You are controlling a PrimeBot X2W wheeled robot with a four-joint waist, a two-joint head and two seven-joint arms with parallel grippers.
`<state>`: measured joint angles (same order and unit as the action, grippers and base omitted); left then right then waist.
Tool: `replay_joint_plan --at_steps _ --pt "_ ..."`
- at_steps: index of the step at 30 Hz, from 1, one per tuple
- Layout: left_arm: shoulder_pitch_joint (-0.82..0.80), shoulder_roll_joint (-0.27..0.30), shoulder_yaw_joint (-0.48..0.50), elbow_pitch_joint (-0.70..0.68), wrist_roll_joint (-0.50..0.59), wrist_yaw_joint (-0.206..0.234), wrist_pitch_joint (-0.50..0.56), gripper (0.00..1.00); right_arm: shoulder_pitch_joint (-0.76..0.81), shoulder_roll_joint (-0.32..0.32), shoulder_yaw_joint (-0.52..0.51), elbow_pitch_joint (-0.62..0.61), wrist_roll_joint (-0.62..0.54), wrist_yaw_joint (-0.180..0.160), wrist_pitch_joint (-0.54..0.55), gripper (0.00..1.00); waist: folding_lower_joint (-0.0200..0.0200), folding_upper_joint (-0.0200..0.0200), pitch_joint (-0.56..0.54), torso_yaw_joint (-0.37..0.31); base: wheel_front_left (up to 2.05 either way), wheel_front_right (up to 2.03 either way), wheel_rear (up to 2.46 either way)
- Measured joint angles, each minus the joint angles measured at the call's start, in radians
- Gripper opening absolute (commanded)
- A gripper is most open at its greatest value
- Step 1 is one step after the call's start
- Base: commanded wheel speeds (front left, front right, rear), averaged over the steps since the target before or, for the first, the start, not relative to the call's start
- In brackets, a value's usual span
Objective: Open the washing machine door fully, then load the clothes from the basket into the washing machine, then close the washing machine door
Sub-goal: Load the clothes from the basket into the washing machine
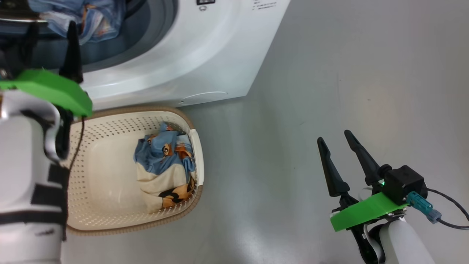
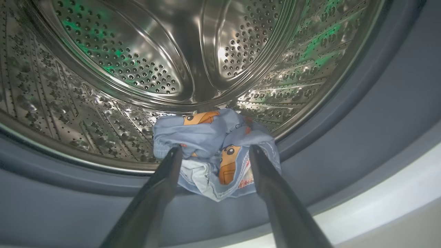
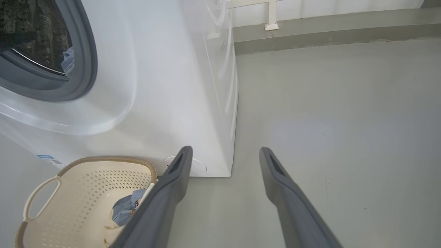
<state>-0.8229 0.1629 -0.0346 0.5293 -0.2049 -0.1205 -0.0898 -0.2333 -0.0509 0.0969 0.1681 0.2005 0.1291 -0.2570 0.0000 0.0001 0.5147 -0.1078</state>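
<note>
The white washing machine (image 1: 190, 51) stands with its mouth uncovered; its door is out of view. A light-blue printed piece of clothes (image 2: 213, 151) lies on the lip of the steel drum (image 2: 137, 62), spilling onto the grey gasket (image 2: 361, 137). My left gripper (image 2: 215, 148) is open at the mouth, one finger on each side of that piece. More clothes (image 1: 165, 165), blue and cream, lie at the right end of the cream basket (image 1: 110, 121) on the floor before the machine. My right gripper (image 1: 333, 136) hovers open and empty over the floor, to the basket's right.
Grey floor (image 1: 348, 73) stretches to the right of the machine and basket. A low step and white wall (image 3: 327, 20) run behind the machine's side. The basket's handles are at its left and right ends. A cable (image 1: 450, 212) trails from my right wrist.
</note>
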Motion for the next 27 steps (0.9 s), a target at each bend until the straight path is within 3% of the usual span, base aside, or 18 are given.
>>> replay_joint_plan --at_steps 20,27 --pt "-0.299 0.000 -0.056 0.360 -0.069 -0.007 0.232 1.00 -0.013 0.000 0.026 0.003 0.019 0.000 0.000 1.00 0.0000 0.0000 0.046 -0.048 0.00 0.00 0.00" --pt "-0.355 0.011 -0.056 0.454 -0.063 0.061 0.274 1.00 -0.013 0.000 0.034 0.002 0.031 0.000 0.000 1.00 0.0000 0.0000 0.074 -0.060 0.00 0.00 0.00"
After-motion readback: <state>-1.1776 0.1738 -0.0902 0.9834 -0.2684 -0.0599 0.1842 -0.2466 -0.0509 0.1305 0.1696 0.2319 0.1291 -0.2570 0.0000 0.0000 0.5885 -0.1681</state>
